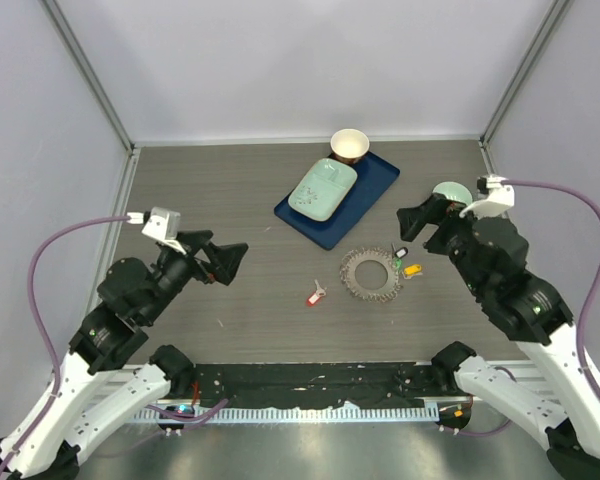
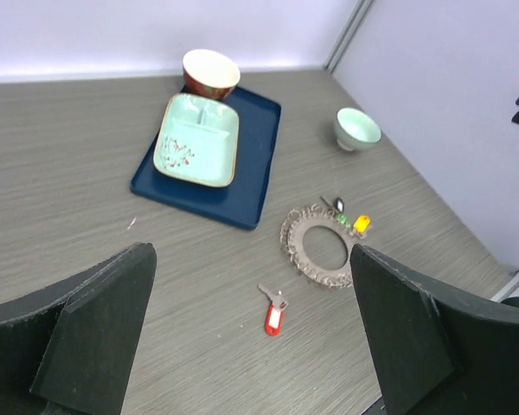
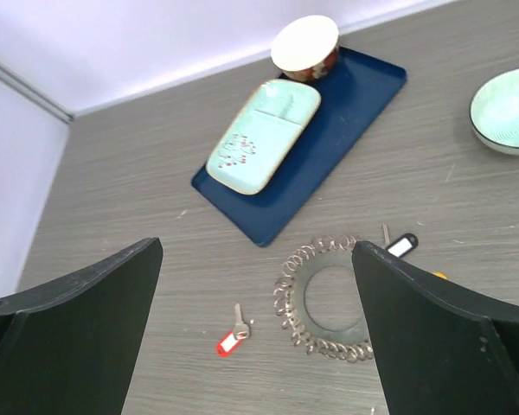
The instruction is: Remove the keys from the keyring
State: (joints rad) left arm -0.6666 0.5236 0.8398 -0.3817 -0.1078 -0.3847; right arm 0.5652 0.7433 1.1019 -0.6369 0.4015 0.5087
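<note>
The keyring [image 1: 371, 272], a single grey ring fringed with small silvery loops, lies flat on the table [image 1: 230, 200] near its middle, just in front of the tray. Four keys show in all. One red key [image 1: 315, 295] lies alone on the table to the left of the ring, near it but not touching. The other three cluster at the ring's right edge: one green key [image 1: 398, 264], one orange key [image 1: 411, 269] and one key with a dark-and-white head [image 1: 400, 252]. Whether these three are threaded on the ring cannot be told. Behind the ring sits one dark blue tray [image 1: 375, 195], set at an angle, bearing one pale green rectangular dish [image 1: 322, 188]. One brown bowl [image 1: 349, 145] with a cream inside sits at the tray's far end. One pale green bowl [image 1: 448, 190] stands on the table to the right of the tray, partly hidden by the right arm. The left gripper [image 1: 228, 258] hangs over the table well to the left of the red key, jaws spread wide and holding nothing. The right gripper [image 1: 420, 228] hangs just behind and to the right of the key cluster, its jaws likewise spread and bare.
</note>
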